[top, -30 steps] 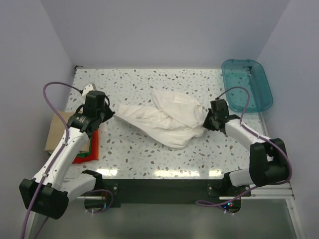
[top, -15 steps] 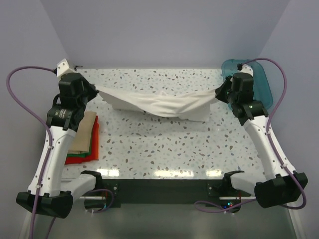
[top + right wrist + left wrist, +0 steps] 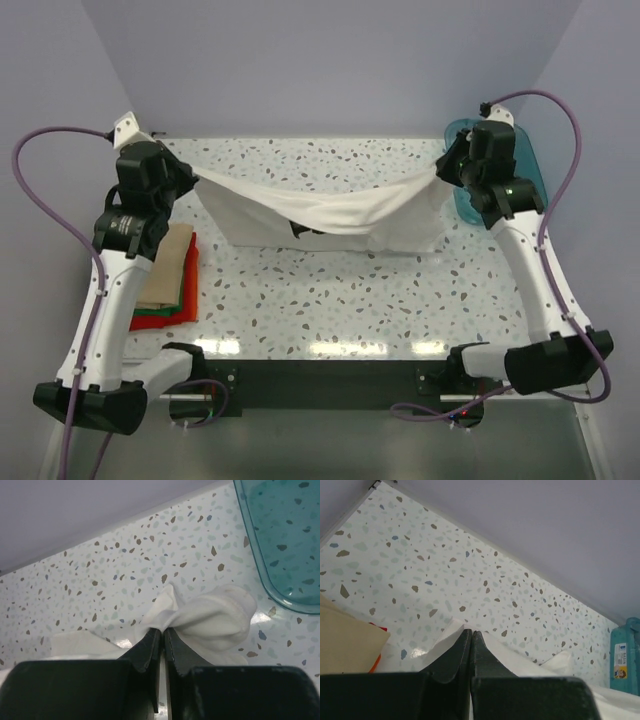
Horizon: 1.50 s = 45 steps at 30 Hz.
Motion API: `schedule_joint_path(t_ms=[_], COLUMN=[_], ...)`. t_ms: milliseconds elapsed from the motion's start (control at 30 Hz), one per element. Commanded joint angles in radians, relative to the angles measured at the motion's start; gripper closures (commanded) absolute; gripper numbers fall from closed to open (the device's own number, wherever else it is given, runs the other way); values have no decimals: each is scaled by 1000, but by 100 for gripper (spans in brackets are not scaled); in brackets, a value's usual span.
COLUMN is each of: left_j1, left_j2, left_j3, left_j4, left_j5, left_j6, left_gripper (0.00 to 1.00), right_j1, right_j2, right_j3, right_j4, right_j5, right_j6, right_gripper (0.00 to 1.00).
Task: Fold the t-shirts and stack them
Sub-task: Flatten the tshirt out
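The white t-shirt [image 3: 320,212] hangs stretched between my two grippers above the far half of the table, sagging in the middle. My left gripper [image 3: 192,178] is shut on its left end, seen as white cloth [image 3: 445,640] beside the closed fingertips [image 3: 471,632]. My right gripper [image 3: 442,172] is shut on its right end, where bunched white cloth [image 3: 210,617] spills past the tips [image 3: 162,631]. Folded tan [image 3: 168,265], green and red [image 3: 165,318] t-shirts lie stacked at the table's left edge under my left arm.
A teal plastic bin [image 3: 520,185] sits at the back right corner, partly behind my right arm, and shows in the right wrist view [image 3: 285,535]. The speckled table [image 3: 330,300] runs to walls at back and sides.
Both grippers lifted the white t-shirt off the table and pulled apart to the far corners. Now it hangs wider and more spread than half a second ago.
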Motion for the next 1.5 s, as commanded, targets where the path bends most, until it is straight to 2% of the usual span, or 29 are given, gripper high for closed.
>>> schedule_joint_path(t_ms=[0,33,67,167,267,467,500,600,833,1167,1467], left_j1=[11,14,21,28,42,50,50,51,54,59,60], left_j2=[50,71,81,105,117,108,108,105,104,108,117], left_j3=[-66,-83,-99,-174,-237,-301,-307,-320,-347,-352,-357], left_j4=[70,87,90,124,147,177,179,185,197,202,210], left_j5=[21,29,44,55,62,85,87,101,107,107,110], left_j6=[8,4,3,0,-2,-3,0,-2,-3,1,-2], left_gripper=[100,100,100,100,100,100,100,100,100,100,100], right_j1=[-39,-50,-61,-93,-93,-93,-93,-93,-93,-55,-43], right_j2=[116,164,184,236,187,58,42,58,142,107,150], right_j3=[1,-25,-41,-110,-233,-555,-593,-707,-733,-810,-824], right_j4=[10,19,31,51,96,206,247,297,386,490,535], right_j5=[-52,-77,-98,-150,-158,-158,-160,-186,-250,-298,-284], right_j6=[-20,-11,-8,-3,8,52,63,74,81,198,207], right_gripper=[90,85,67,38,31,33,36,40,43,44,43])
